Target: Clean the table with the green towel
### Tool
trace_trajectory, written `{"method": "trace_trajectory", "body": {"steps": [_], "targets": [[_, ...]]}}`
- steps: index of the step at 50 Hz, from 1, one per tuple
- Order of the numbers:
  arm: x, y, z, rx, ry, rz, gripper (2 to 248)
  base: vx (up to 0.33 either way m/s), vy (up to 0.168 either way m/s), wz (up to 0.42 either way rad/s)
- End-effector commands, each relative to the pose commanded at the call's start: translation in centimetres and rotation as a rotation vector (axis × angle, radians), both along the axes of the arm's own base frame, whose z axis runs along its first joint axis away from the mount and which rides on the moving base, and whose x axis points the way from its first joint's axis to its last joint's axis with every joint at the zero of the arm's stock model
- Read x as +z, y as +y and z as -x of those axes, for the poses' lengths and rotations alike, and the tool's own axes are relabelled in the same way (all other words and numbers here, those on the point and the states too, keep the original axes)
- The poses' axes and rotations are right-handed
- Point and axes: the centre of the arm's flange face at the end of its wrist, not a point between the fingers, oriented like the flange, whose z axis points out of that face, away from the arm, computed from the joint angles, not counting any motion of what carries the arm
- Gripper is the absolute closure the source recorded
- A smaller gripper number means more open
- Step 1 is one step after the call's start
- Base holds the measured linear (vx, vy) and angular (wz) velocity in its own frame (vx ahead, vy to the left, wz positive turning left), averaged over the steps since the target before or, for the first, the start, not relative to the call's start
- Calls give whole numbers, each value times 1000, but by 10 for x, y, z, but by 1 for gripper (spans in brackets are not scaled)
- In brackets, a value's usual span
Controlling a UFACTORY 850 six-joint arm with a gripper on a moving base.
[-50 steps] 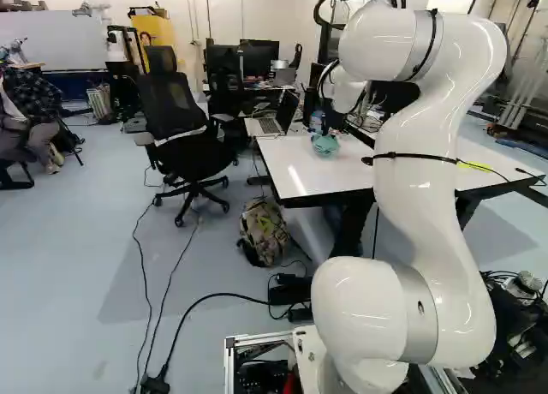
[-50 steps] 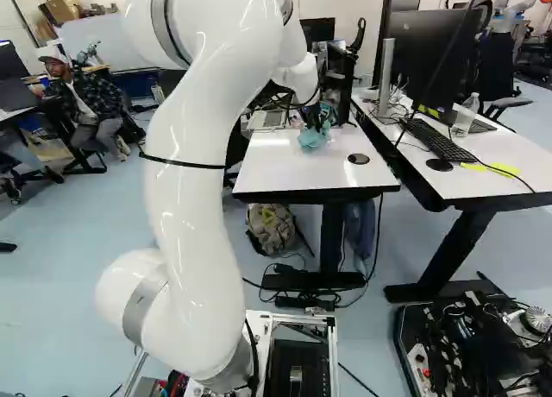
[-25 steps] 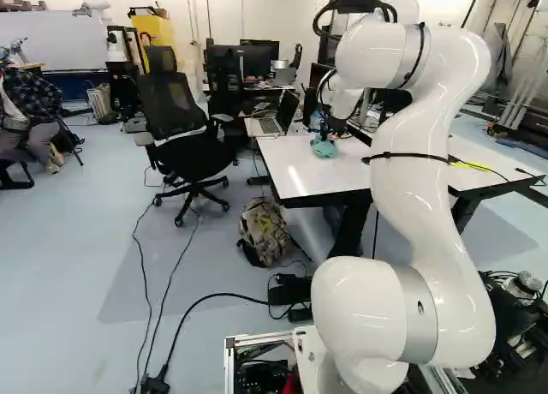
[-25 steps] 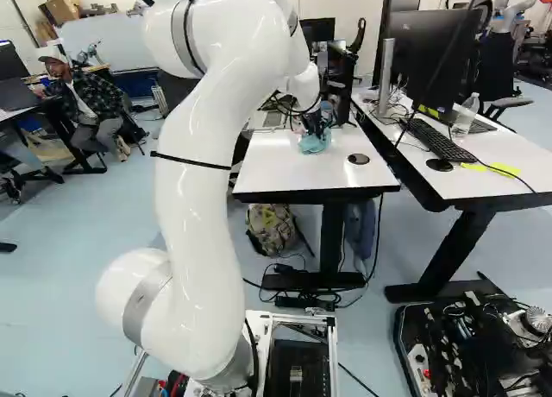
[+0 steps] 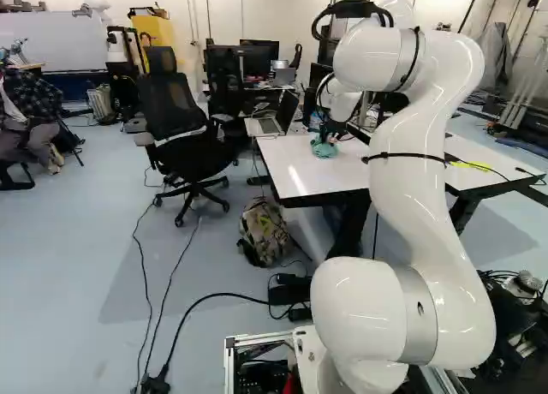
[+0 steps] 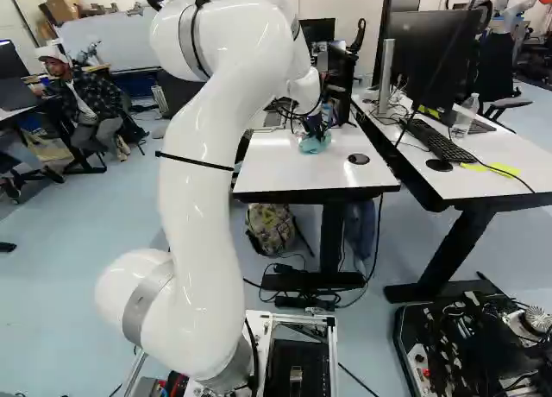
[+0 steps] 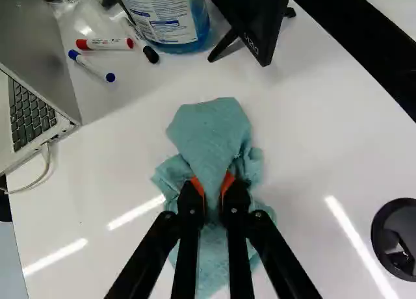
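Fingers (image 7: 190, 200) pinching the bunched towel (image 7: 211, 127), upper centre of the right base view, ought to sweep the counter (image 7: 123, 153) lightly, skirting those markers (image 7: 107, 44).

Arm's upper bend (image 5: 451, 62) lower

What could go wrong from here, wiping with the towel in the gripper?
The towel is bunched in the gripper, so it may wipe only a narrow patch. A stroke further ahead could bump the blue container or roll the loose markers. Moving toward the laptop might snag its white cable.
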Motion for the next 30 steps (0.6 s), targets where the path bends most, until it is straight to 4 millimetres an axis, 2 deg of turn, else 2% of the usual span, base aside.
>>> {"method": "trace_trajectory", "body": {"steps": [18, 30], "targets": [[0, 0, 0, 1, 3, -1, 204, 0, 0, 0], [-2, 0, -14, 7, -11, 3, 204, 0, 0, 0]]}}
